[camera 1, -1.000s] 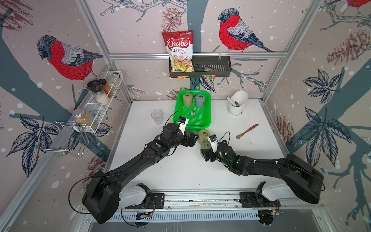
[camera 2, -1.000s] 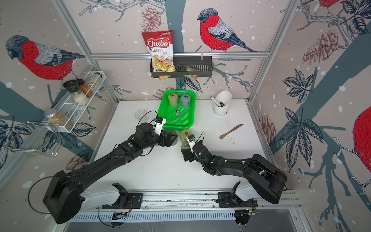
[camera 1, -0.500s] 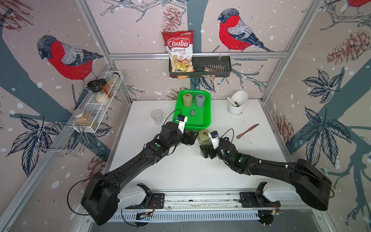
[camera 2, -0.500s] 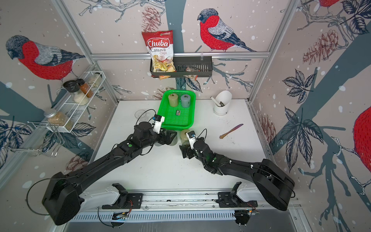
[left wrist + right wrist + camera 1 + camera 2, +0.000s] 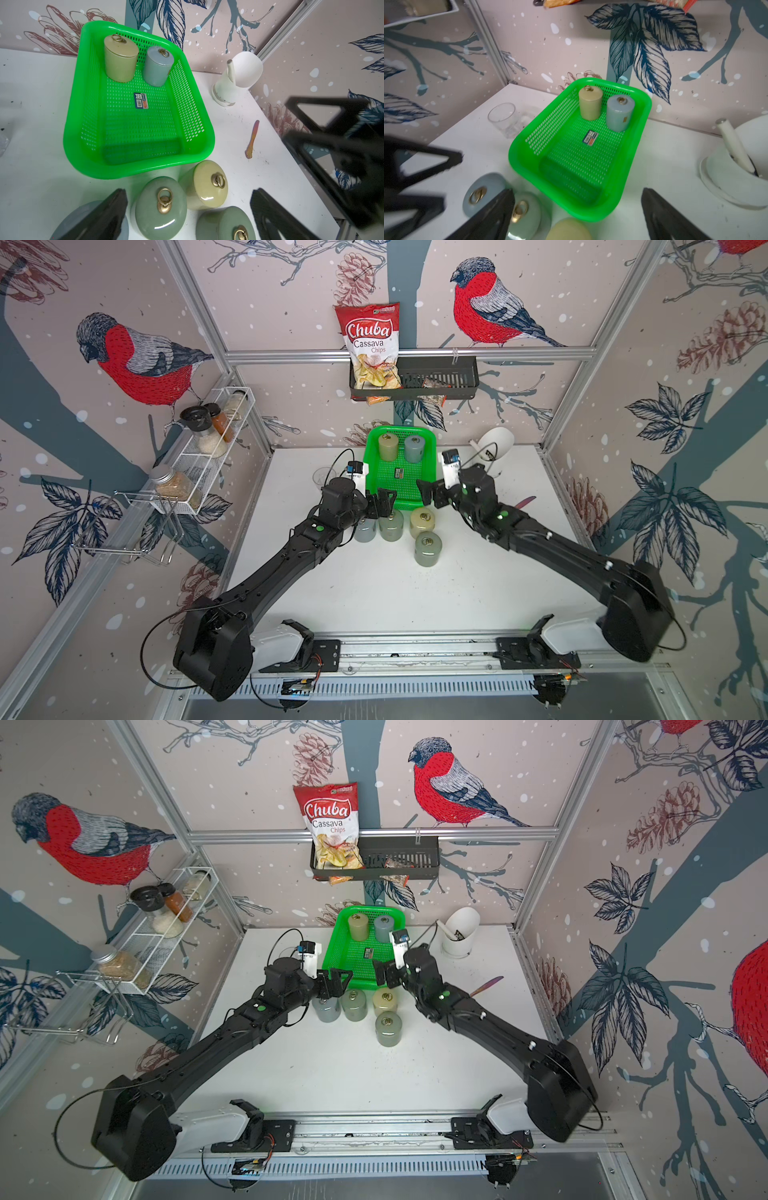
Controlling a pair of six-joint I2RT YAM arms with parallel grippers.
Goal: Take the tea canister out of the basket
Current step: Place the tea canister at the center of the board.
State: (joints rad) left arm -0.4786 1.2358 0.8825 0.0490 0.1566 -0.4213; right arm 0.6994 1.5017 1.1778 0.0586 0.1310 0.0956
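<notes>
In basket, at far end: beige tea canister and grey tea canister, upright, side by side. On basket floor, small label, print unreadable. Spread wide and empty, flanking basket's near end: left tool and right tool. On wall behind basket, bag reading "Chuba Cassava Chips".

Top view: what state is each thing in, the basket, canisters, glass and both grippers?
basket: holds two canisters
beige canister: upright, lidded, in basket
grey canister: upright, lidded, in basket
four table canisters: upright, lidded
glass: upright, empty
left gripper: open, empty
right gripper: open, empty
</notes>
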